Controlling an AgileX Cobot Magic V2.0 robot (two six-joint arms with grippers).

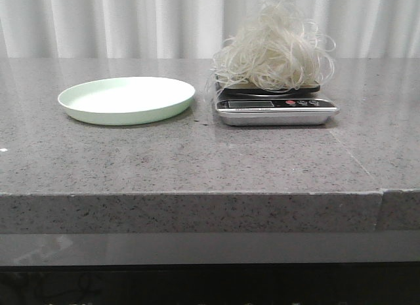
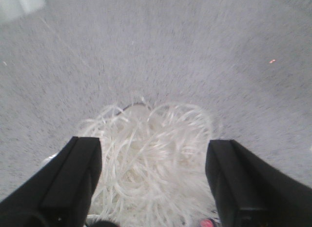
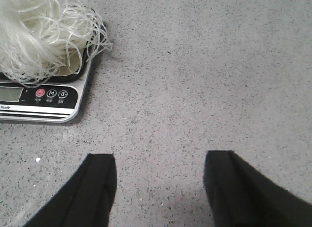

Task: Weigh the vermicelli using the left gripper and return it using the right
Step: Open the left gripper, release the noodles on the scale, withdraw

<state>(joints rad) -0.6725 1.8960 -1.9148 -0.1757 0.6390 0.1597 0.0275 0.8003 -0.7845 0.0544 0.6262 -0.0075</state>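
Running across the foreground of the front view, the grey speckled stone table shows its thick front edge, with a seam in the slab toward the right. Farther back on its surface, to the left, lies the pale green plate, shallow and bare. Just to the right of the plate, apart from it, stands the kitchen scale, a silver body with a small display, a red button and two dark ones along its front. On the scale's dark platform rests the vermicelli, a loose, wiry white heap whose loops spill past the platform edges. Behind the table hangs a pale curtain. Only a dark, blurred bit of an arm appears in the front view, at the top left edge. The left wrist view, somewhat blurred, looks straight down on the noodle heap; the left gripper is spread wide, its black fingers flanking the strands on either side and clamping nothing. The right wrist view shows the right gripper likewise spread wide above bare table, holding nothing, with the scale and its load off to one side, well apart from the fingers.
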